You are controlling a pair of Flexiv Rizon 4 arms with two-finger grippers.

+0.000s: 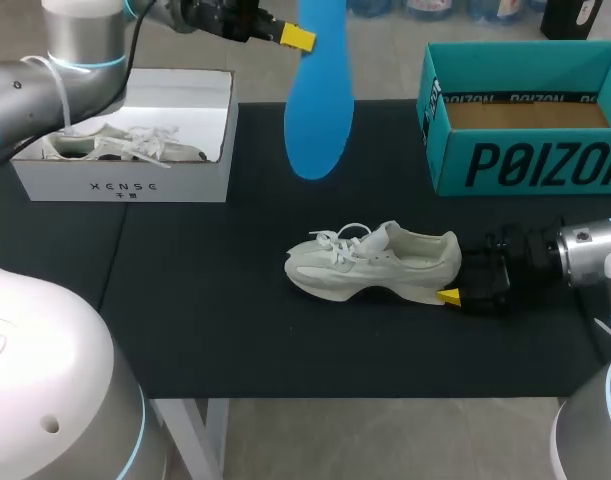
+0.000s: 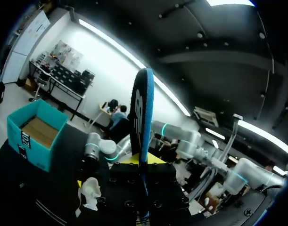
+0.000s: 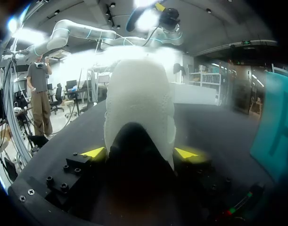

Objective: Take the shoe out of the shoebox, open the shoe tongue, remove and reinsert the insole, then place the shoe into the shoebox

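Observation:
A pale grey-white shoe point(image 1: 375, 265) lies on its side on the black mat, toe to the left with its laces loose. My right gripper point(image 1: 451, 285) is shut on its heel; in the right wrist view the heel point(image 3: 139, 103) fills the gap between the yellow fingertips point(image 3: 94, 152). My left gripper point(image 1: 295, 38) is high above the table's back, shut on the side edge of a blue insole point(image 1: 320, 100) that hangs down from it. In the left wrist view the insole point(image 2: 143, 117) stands edge-on out of the gripper point(image 2: 144, 162), with the shoe point(image 2: 89, 190) far below.
A white shoebox point(image 1: 200, 182) at the back left holds a second pale shoe point(image 1: 120, 145). A teal open box point(image 1: 525, 165) stands at the back right, close to my right arm point(image 1: 585, 250). The mat's front edge runs well below the shoe.

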